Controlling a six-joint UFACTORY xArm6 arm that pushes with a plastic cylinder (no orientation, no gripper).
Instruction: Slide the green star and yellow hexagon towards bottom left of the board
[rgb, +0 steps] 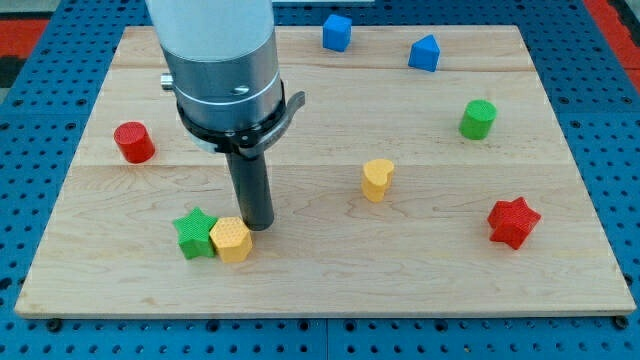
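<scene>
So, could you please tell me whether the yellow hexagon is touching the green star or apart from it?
Touching: the yellow hexagon sits flush against the green star, with my tip at its upper right.

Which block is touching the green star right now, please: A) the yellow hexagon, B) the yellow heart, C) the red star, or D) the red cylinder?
A: the yellow hexagon sits flush against the green star on its right in the view, with my tip just at the hexagon's upper right.

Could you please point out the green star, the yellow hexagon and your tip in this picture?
green star (194, 231): camera view, top face.
yellow hexagon (231, 237): camera view, top face.
my tip (259, 226): camera view, rod's lower end.
</scene>
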